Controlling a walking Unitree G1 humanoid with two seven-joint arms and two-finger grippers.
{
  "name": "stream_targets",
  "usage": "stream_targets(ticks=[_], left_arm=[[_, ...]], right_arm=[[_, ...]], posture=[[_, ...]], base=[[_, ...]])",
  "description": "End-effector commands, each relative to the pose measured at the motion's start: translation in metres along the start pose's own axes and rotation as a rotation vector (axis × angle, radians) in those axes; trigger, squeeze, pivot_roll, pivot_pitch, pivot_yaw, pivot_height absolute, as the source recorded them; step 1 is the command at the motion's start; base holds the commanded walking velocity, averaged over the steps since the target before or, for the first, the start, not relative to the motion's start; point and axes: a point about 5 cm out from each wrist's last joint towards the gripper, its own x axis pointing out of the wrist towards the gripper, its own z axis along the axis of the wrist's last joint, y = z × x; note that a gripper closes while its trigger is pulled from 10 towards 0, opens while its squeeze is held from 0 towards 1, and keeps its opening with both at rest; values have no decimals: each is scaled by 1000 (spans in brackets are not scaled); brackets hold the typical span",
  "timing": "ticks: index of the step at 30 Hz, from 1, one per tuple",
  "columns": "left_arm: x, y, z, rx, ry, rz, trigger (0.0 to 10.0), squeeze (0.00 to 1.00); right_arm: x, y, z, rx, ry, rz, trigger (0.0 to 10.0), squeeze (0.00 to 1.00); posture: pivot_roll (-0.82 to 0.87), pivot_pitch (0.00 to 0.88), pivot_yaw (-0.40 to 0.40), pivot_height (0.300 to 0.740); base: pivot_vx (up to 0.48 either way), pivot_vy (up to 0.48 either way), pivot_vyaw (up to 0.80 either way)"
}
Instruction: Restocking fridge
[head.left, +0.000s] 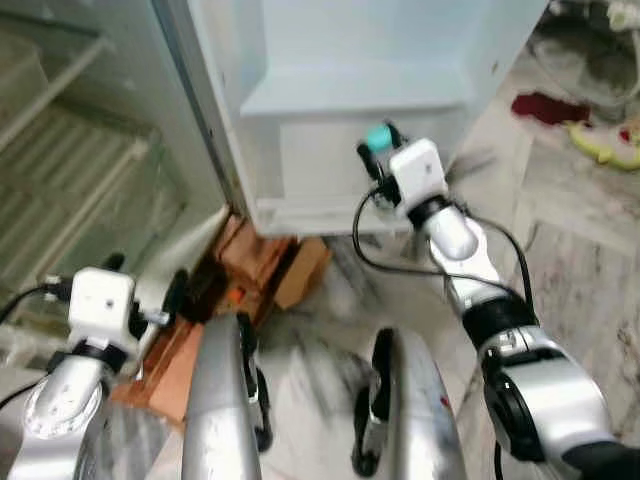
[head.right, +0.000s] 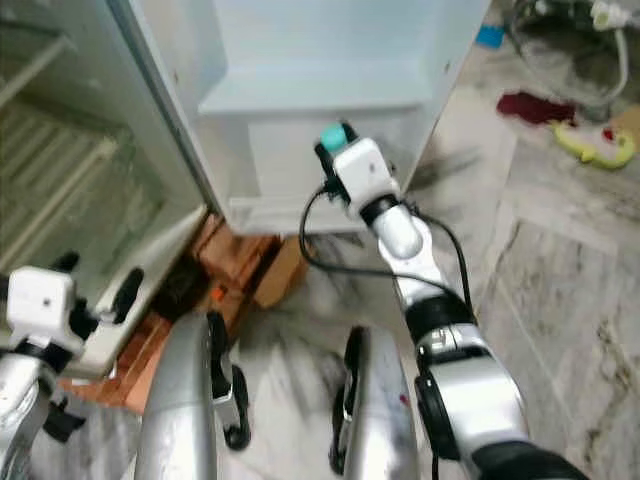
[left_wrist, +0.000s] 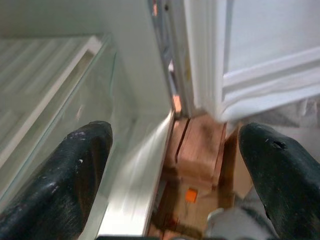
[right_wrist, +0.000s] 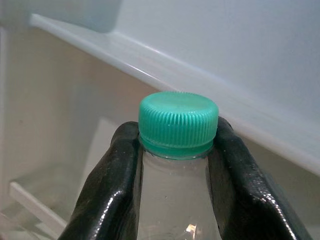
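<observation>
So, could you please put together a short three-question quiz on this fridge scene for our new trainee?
1. True or false: the right pincer is shut on a bottle with a green cap.
2. Multiple choice: what lies just ahead of the bottle? A) the open fridge door with its shelf B) a kitchen sink C) a cardboard box on a table
3. In one word, how are the left pincer's fingers set?

Key:
1. True; the two black fingers clasp the bottle's neck just under the cap.
2. A
3. Open; they stand wide apart, holding nothing, low beside the fridge body.
</observation>
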Motion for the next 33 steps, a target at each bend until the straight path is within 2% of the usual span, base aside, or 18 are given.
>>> stream_targets(ticks=[1,2,3,4,5,6,8,11,16,24,28,31,33], left_arm=[[-6,4,0,3,18,4,10000,0],[-8,5,-1,6,27,4,10000,0],[-8,5,-1,6,27,4,10000,0],[-14,6,-1,11,43,4,10000,0],[-15,6,0,13,50,1,10000,0],[-15,6,0,13,50,1,10000,0],[-17,6,1,15,60,-4,10000,0],[-19,7,2,13,66,-3,10000,0],[-21,6,2,14,76,-7,10000,0],[-26,3,2,13,94,-10,10000,0],[-28,4,1,13,96,-9,10000,0],[-29,5,1,14,98,-7,10000,0],[-28,5,2,16,99,-4,10000,0]], right_arm=[[3,-2,6,-52,-42,41,10000,0],[5,1,9,-113,-61,80,10000,0],[5,1,9,-113,-61,80,10000,0],[6,5,13,-242,-94,164,10000,0],[6,5,12,-308,-99,194,10000,0],[6,5,12,-308,-99,194,10000,0],[5,2,11,-390,-94,222,10000,0],[3,-5,8,-442,-76,229,10000,0],[-3,-11,1,-501,-47,232,10000,0],[-20,-27,-21,-561,78,175,10000,0],[-19,-28,-19,-596,60,166,10000,0],[-14,-28,-12,-613,13,149,10000,0],[-4,-27,1,-606,-55,126,10000,0]], posture=[[199,331,-2,574],[204,341,3,574],[204,341,3,574],[211,356,10,574],[212,363,12,574],[212,363,12,574],[216,371,16,574],[217,377,17,574],[218,384,15,574],[226,391,7,574],[228,392,6,574],[228,391,5,574],[226,393,4,574]], base=[[0,0,0],[0,0,0],[0,0,0],[0,0,0],[0,0,0],[0,0,0],[0,0,0],[0,0,0],[0,0,0],[0,0,0],[0,0,0],[0,0,0],[0,0,0]])
